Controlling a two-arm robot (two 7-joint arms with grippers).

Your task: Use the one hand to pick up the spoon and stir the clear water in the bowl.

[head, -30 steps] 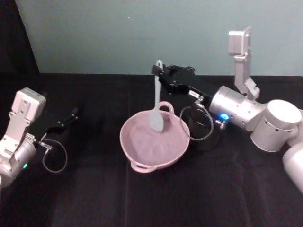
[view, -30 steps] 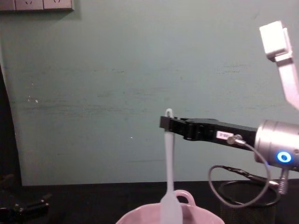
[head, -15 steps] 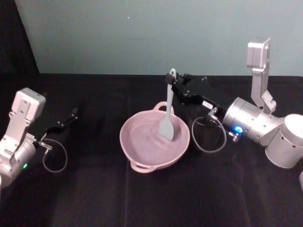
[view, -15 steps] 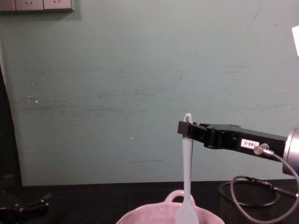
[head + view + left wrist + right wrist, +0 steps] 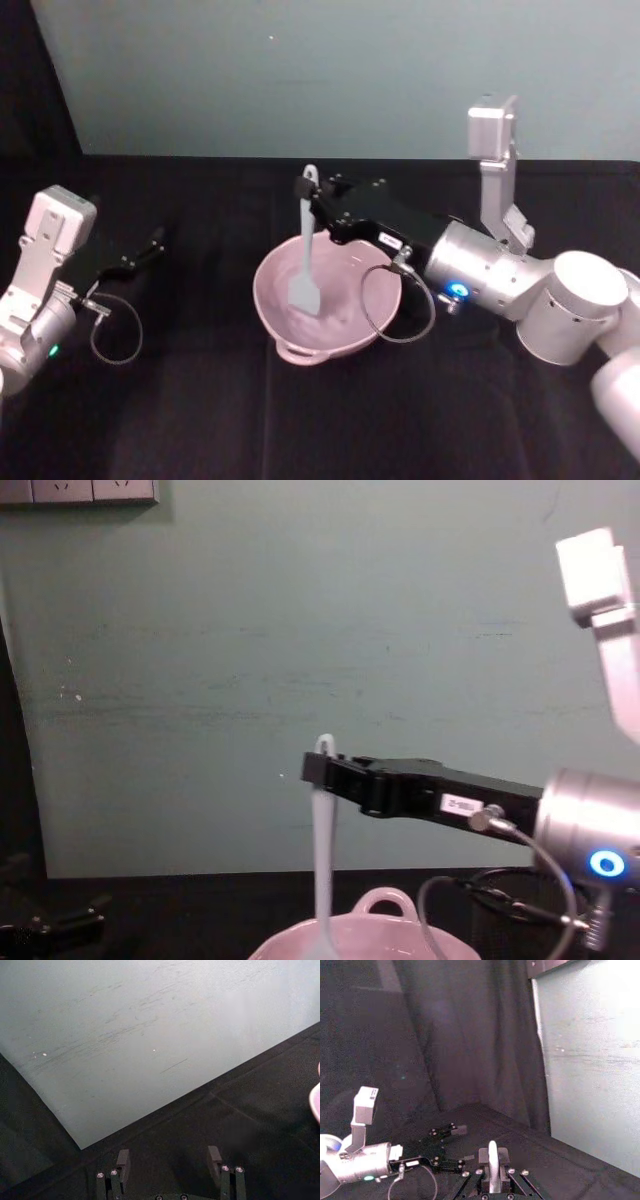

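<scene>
Head view: black-draped desk before a pale green wall. The bowl, pale pink with a loop handle on its near rim, sits about the middle of the desk. The right gripper reaches in from the right edge, above the bowl, pinched on the top of the spoon just under its loop hole. The spoon hangs nearly upright with its blade down inside the bowl, toward the bowl's left side. A grey cable loops from the silver wrist over the bowl's right rim. The left gripper rests low near the desk's left edge, well apart from the bowl.

Left wrist view: left gripper fingers stand wide with nothing between them, over bare black cloth. A sliver of the pink bowl shows at the frame's edge.

Right wrist view: the spoon's white handle stands clamped between the right gripper's narrow fingers. The left arm lies farther off on the cloth.

Chest view: the right gripper comes from the right and grips the spoon below its loop. The handle drops straight to the bowl's rim. Whether the blade touches the water cannot be told.
</scene>
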